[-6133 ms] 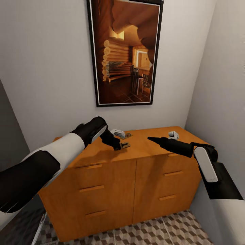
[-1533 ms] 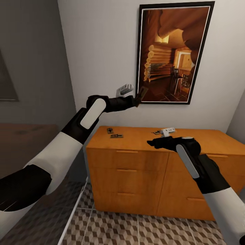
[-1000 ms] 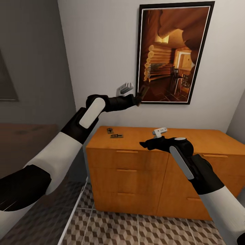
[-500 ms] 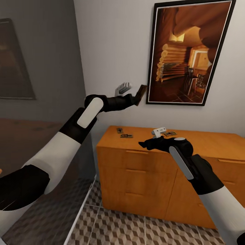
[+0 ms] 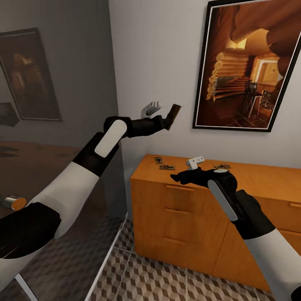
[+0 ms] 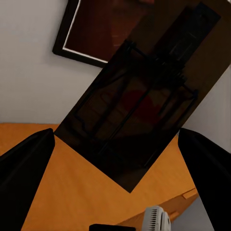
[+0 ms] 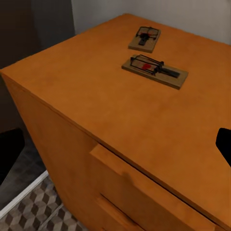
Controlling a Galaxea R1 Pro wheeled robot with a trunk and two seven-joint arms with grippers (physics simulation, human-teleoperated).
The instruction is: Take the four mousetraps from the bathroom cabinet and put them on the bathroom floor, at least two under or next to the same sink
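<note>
Four small flat brown wooden mousetraps with dark wire parts are accounted for here: one held trap (image 5: 173, 114) is gripped at one end by the black fingers of the left gripper (image 5: 166, 122), raised high beside the dark-framed log-cabin picture (image 5: 246, 71), well clear of the cabinet so it can be carried off; in the left wrist view the same board (image 6: 144, 96) is seen clamped between the two fingers (image 6: 24, 178), tilted on a diagonal; two more traps (image 5: 163, 164) lie flat near the left rear corner of the wide orange-brown wooden drawer cabinet (image 5: 184, 217), close together but apart, the nearer one (image 7: 155, 70) with a red spot on it and the farther one (image 7: 144, 38) behind it; a fourth trap (image 5: 221, 167) rests on the cabinet top just beyond the right gripper (image 5: 173, 179); that gripper hovers over the front edge, and whether its fingers are parted cannot be told; the cube-patterned tiled bathroom floor (image 5: 159, 280) below awaits the traps; judged from this, delivery of the first trap is the step in hand.
</note>
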